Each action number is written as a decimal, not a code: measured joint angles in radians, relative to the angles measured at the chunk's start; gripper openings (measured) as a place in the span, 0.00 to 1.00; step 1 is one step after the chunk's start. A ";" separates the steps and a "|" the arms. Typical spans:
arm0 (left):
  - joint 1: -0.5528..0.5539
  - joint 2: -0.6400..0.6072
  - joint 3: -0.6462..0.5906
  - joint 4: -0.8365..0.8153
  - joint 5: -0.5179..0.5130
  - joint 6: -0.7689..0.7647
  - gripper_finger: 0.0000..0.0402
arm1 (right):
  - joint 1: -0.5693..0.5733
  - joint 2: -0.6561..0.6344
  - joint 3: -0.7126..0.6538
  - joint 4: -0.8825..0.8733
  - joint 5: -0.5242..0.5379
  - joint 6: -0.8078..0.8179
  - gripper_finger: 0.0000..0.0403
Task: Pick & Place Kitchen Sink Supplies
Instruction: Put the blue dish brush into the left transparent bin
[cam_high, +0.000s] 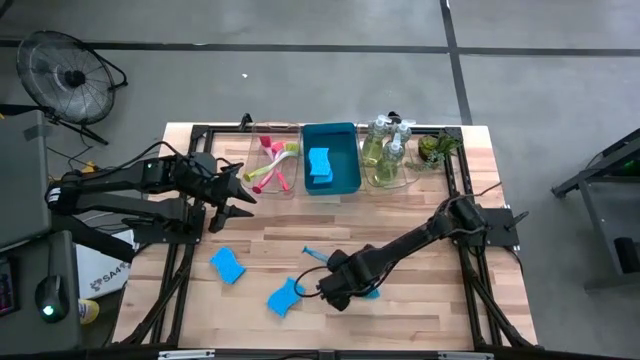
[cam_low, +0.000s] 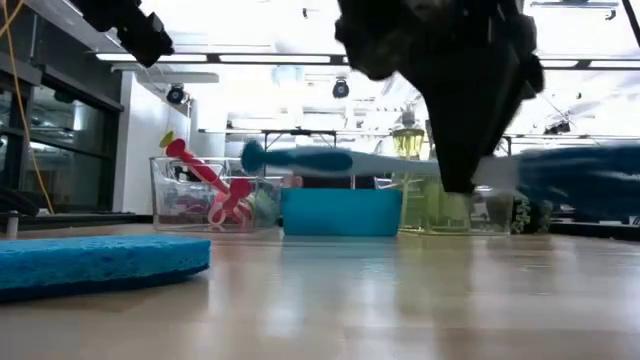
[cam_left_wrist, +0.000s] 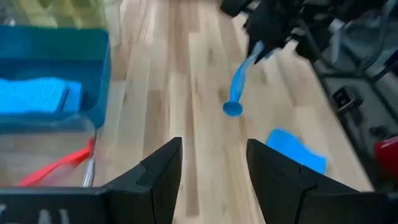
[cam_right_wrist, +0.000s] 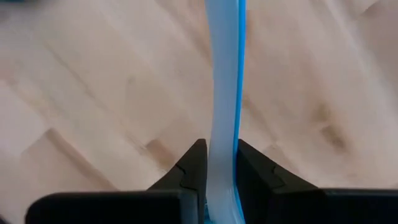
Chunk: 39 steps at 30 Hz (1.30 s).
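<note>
My right gripper (cam_right_wrist: 216, 171) has both fingers clamped on the long blue-and-white plastic dish brush handle (cam_right_wrist: 225, 93), which runs straight out between them, lifted clear of the wooden tabletop (cam_high: 420, 220) near the front middle. Two bright blue wavy-edged sponges (cam_high: 227, 265) lie just beside it. My left gripper (cam_left_wrist: 211, 165) hangs partly open, holding nothing, near the blue rectangular bin (cam_high: 345, 160).

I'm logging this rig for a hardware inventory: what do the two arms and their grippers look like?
Both arms are dark, near-black, slim and jointed. The left gripper has two broad, flat, angular black fingers with bevelled tips; the right gripper has matching dark, wedge-shaped fingers. No markings are legible on either.
</note>
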 joint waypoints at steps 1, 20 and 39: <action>0.000 0.000 0.000 0.019 0.011 -0.005 0.44 | -0.004 -0.008 0.000 -0.015 0.012 -0.031 0.13; 0.000 0.037 0.000 0.298 0.032 -0.158 0.44 | -0.098 -0.192 0.001 -0.140 0.240 -0.571 0.13; 0.000 0.282 0.000 0.697 0.067 -0.338 0.44 | -0.117 -0.330 0.003 -0.161 0.696 -1.489 0.13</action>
